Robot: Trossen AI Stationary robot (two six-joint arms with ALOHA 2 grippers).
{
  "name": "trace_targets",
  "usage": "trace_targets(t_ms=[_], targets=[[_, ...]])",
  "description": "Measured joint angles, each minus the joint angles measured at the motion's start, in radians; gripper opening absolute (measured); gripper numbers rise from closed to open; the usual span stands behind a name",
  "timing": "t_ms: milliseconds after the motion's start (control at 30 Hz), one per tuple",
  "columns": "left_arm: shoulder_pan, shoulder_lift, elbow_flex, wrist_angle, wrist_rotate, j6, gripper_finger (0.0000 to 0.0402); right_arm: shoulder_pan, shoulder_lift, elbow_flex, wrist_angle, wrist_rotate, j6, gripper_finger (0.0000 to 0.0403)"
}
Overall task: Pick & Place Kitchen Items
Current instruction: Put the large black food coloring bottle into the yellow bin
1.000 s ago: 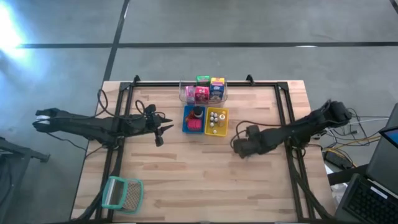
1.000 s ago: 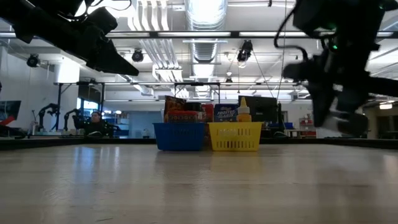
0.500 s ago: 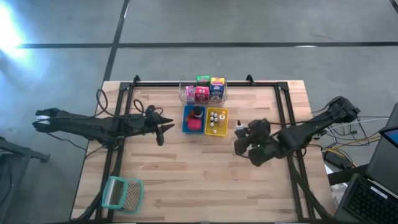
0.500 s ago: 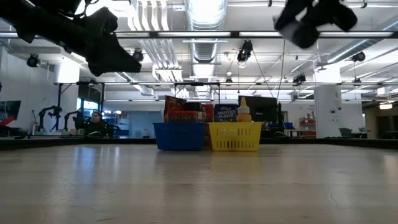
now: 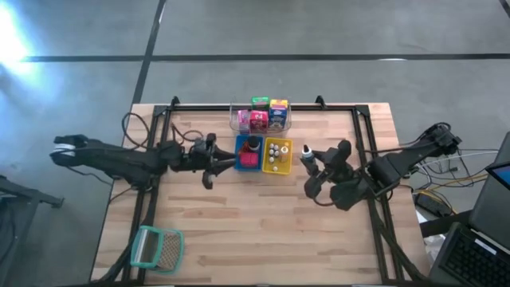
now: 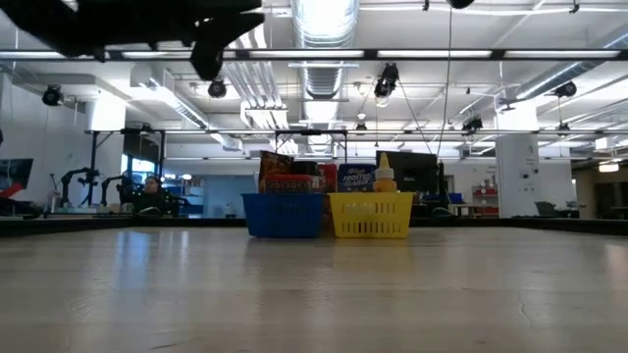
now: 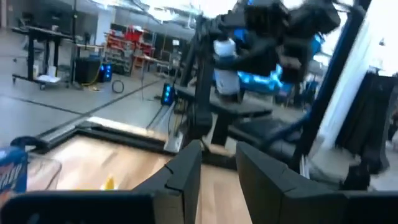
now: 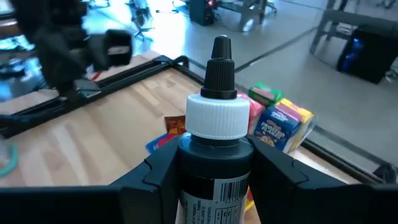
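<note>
My right gripper (image 5: 312, 163) is shut on a small dark bottle (image 8: 214, 155) with a white cap and black nozzle. It hangs in the air just right of the yellow tray (image 5: 286, 166). The bottle's cap (image 5: 305, 153) faces up. My left gripper (image 5: 227, 162) hovers at the blue tray's (image 5: 238, 163) left side. Its fingers (image 7: 186, 171) stand a little open with nothing between them. Coloured packets stand in the clear tub (image 5: 260, 118); a dark jar and a pink item sit in the blue tray, pale egg-like pieces in the yellow one. My right gripper pinches the bottle's dark body (image 8: 214, 177), just below the white cap, between its two fingers (image 8: 158, 171). The fingers lie across the bottle, and the cap and nozzle (image 8: 221, 59) stick up above them. They come from the table's right, slanting slightly down. The bottle is lifted clear of the table.
A teal-rimmed mesh basket (image 5: 157, 247) lies at the table's near left corner. A black frame (image 5: 263, 106) runs along the far edge and both sides. The near half of the wooden table (image 5: 263, 231) shows bare wood.
My right gripper has risen with the bottle, out of the low view's top, rolling about as it went and shifting toward the far edge, beside the yellow tray. My left gripper has moved right toward the blue tray, lifted a little and tipped upward.
</note>
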Motion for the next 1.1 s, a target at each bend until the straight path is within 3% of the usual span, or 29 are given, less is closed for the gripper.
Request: trace_targets(t_ms=[100, 200, 367, 500, 633, 733, 867, 1033, 1100], targets=[[0.025, 0.027, 0.093, -0.101, 0.041, -0.011, 0.0109, 0.007, 0.000, 0.003, 0.006, -0.038, -0.025, 0.0144], [0.055, 0.056, 0.267, -0.425, 0.121, 0.037, 0.0122, 0.006, 0.000, -0.001, 0.038, -0.130, -0.069, 0.0154], [0.069, 0.164, 0.609, -0.912, 0.141, 0.216, 0.0179, 0.006, 0.017, -0.003, 0.054, -0.256, -0.120, 0.0156], [0.075, 0.276, 0.847, -1.164, 0.224, 0.337, 0.0226, 0.006, 0.025, -0.003, 0.068, -0.335, -0.159, 0.0145], [0.075, 0.392, 1.032, -1.313, 0.308, 0.393, 0.0247, 0.006, 0.034, -0.003, 0.072, -0.355, -0.177, 0.0146], [0.074, 0.451, 1.100, -1.340, 0.323, 0.404, 0.0249, 0.006, 0.038, -0.003, 0.093, -0.349, -0.199, 0.0155], [0.073, 0.491, 1.064, -1.218, 0.324, 0.383, 0.0246, 0.012, 0.040, -0.003, 0.133, -0.314, -0.263, 0.0154], [0.064, 0.473, 0.875, -0.887, 0.325, 0.328, 0.0245, 0.022, 0.035, 0.001, 0.185, -0.232, -0.333, 0.0143], [0.062, 0.461, 0.775, -0.662, 0.326, 0.313, 0.0245, 0.026, 0.035, 0.003, 0.231, -0.196, -0.366, 0.0145]])
